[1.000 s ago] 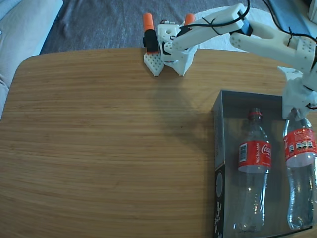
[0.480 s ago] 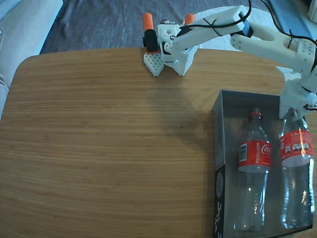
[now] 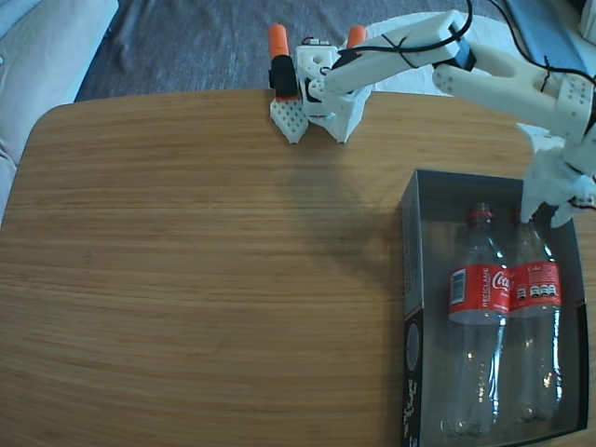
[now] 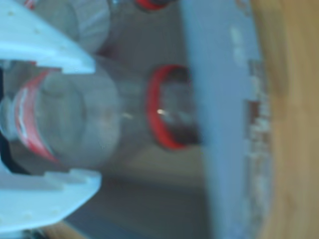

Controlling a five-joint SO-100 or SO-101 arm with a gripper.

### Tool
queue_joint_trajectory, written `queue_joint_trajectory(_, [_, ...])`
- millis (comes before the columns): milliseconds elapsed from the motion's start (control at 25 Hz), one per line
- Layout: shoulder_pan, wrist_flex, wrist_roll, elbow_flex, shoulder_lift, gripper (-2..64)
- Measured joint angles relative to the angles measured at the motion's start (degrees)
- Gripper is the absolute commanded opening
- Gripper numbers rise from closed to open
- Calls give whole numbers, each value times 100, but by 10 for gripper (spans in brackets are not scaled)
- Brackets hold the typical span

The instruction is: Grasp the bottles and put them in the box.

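Note:
The dark-walled box [image 3: 411, 279] stands at the table's right side in the fixed view. Two clear bottles lie side by side in it, necks toward the far end: the left bottle [image 3: 478, 317] and the right bottle [image 3: 535, 321], red labels level. My gripper [image 3: 545, 214] hangs just above the right bottle's neck, fingers apart and holding nothing. In the wrist view the white fingers [image 4: 47, 47] spread around the bottle's shoulder [image 4: 84, 119] without pressing it; its red neck ring [image 4: 155, 107] points at the box wall [image 4: 219, 124]. The gripper [image 4: 97, 121] is open.
The arm's white base with orange parts [image 3: 312, 88] sits at the table's far edge, and the arm [image 3: 503, 70] spans over the box's far end. The wooden table [image 3: 205, 279] stretches left of the box. White print [image 3: 411, 400] marks the box's outer left wall.
The right bottle, earlier held tilted over the box's right wall, has dropped flat into the box beside the other. The gripper has let go and stays above its neck.

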Motion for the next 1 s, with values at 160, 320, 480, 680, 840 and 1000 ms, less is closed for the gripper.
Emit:
queue_joint_trajectory(160, [545, 149, 0, -237, 0, 211])
queue_joint_trajectory(320, [1178, 149, 343, -264, 211, 211])
queue_joint_trajectory(480, [1793, 149, 835, -264, 870, 210])
queue_joint_trajectory(680, [2531, 149, 976, 352, 1872, 210])
queue_joint_trajectory(840, [2927, 149, 984, 1354, 2821, 156])
queue_joint_trajectory(1000, [3287, 149, 967, 2294, 3779, 72])
